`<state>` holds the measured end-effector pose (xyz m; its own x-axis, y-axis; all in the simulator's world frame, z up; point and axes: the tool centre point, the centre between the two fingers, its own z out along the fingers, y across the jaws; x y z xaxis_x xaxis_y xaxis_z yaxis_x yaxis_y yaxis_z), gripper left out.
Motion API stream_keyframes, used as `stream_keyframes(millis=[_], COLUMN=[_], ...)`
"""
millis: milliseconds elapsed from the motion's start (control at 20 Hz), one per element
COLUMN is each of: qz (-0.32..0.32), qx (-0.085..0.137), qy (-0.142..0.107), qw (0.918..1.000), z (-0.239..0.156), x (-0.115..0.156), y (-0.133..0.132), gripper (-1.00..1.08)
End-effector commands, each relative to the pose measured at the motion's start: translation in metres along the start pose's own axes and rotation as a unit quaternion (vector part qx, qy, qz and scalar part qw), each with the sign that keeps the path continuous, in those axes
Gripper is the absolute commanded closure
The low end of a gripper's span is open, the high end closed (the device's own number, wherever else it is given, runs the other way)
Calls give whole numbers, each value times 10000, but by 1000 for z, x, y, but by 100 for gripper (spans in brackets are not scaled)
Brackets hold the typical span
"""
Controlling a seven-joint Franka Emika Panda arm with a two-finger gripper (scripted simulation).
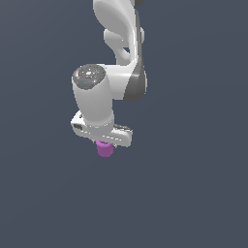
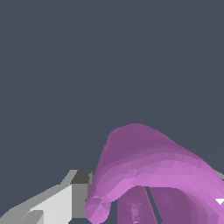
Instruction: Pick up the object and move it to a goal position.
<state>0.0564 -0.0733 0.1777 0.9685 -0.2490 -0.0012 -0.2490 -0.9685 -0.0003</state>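
The object (image 1: 104, 148) is a small magenta-purple mug-like piece that pokes out just beneath the white hand of my gripper (image 1: 105, 144), near the middle of the exterior view. In the wrist view the object (image 2: 148, 166) fills the near field and lies tilted. A grey-white finger (image 2: 72, 197) presses against its side, and only a sliver of the other finger shows at the picture's edge. The gripper is shut on the object. The fingertips are hidden by the hand in the exterior view.
A plain dark grey-blue background (image 1: 193, 193) surrounds the arm in both views. The white arm links (image 1: 121, 43) rise above the hand. No other objects or edges show.
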Motion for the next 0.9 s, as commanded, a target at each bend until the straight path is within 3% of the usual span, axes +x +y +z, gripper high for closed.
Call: stream_keyframes(millis=[0, 850], qz=[1, 3], qx=[2, 1], qy=[4, 5], qw=[10000, 10000], z=[-27, -214], x=[-9, -65], y=[3, 24], gripper=[108, 108])
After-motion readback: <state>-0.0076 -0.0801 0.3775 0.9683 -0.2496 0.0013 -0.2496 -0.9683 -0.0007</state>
